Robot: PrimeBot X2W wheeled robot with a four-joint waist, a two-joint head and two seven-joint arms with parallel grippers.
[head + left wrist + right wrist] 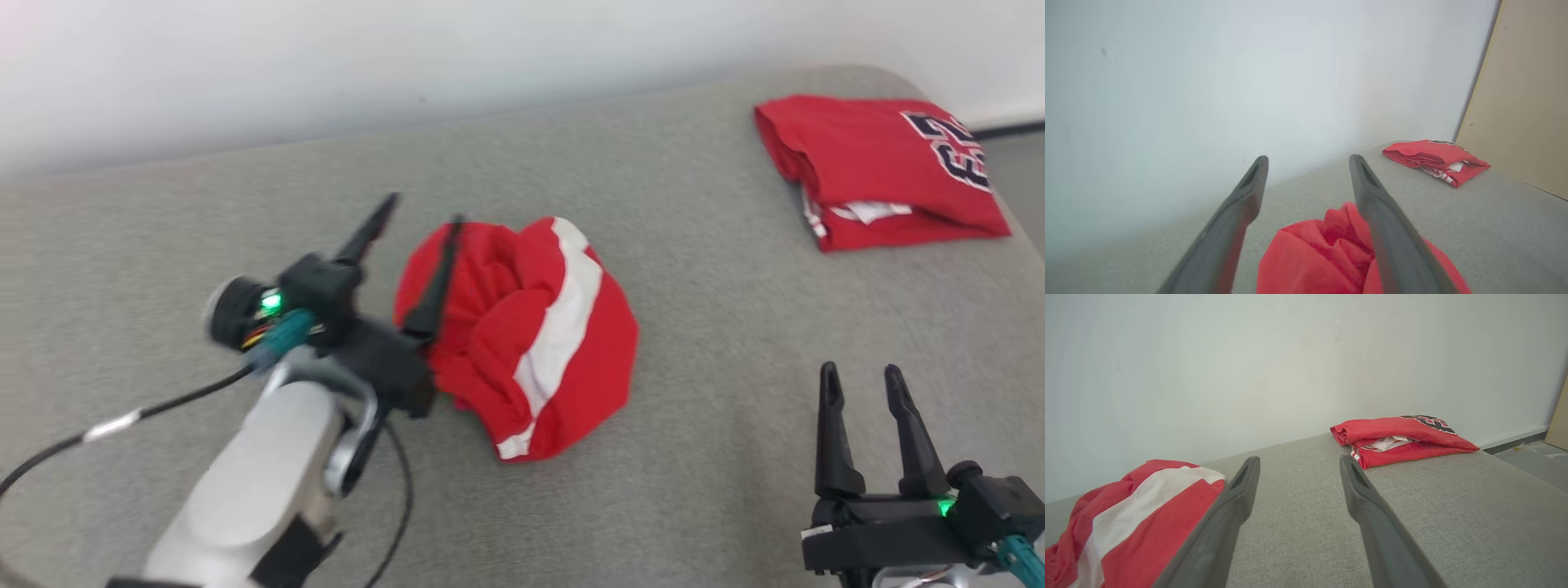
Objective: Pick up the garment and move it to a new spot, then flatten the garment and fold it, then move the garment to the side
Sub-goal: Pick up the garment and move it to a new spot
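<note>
My left gripper (424, 211): jaws wide, nothing held. One finger is over the left part of the crumpled garment (539, 343), the other just off it. My right gripper (861, 373): also wide and empty, well apart from the garment on its left. The garment lies bunched, white stripe up, on the grey fabric surface (718, 343). A folded red shirt (882, 175) lies far to its right. Judgement: flattening comes next. I should grip two outer edges, not the middle wad, and draw them apart low.
</note>
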